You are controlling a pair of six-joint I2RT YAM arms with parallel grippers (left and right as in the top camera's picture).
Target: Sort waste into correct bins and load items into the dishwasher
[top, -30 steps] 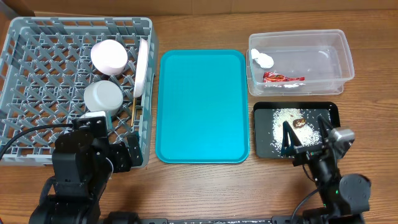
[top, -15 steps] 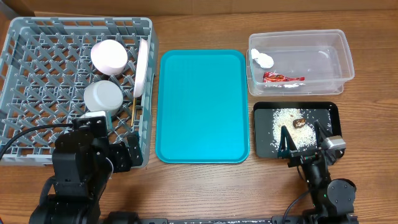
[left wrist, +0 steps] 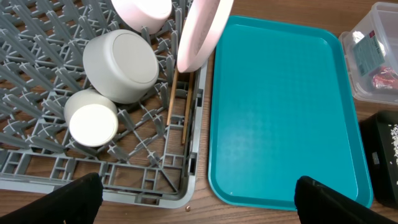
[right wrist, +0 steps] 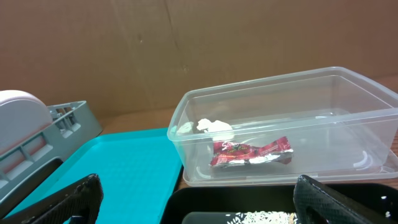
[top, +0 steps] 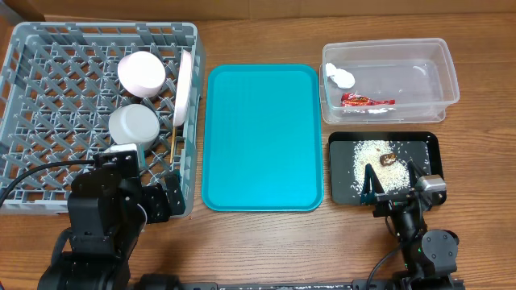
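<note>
**Right arm withdrawn; sorting looks done**

Overhead: your right gripper [top: 393,187] has backed to the black tray's [top: 339,189] lower edge, lower right; rice [top: 369,153] lies inside.
Left wrist: left gripper [left wrist: 199,202] spread wide, empty; chopsticks [left wrist: 171,102] in the dish rack [left wrist: 62,171], left.
Right wrist: fingers [right wrist: 56,205] spread, empty; wrapper [right wrist: 249,152] in the clear tub [right wrist: 348,99], centre.

Left gripper [left wrist: 198,199], right gripper [right wrist: 198,200], both spread wide
</note>
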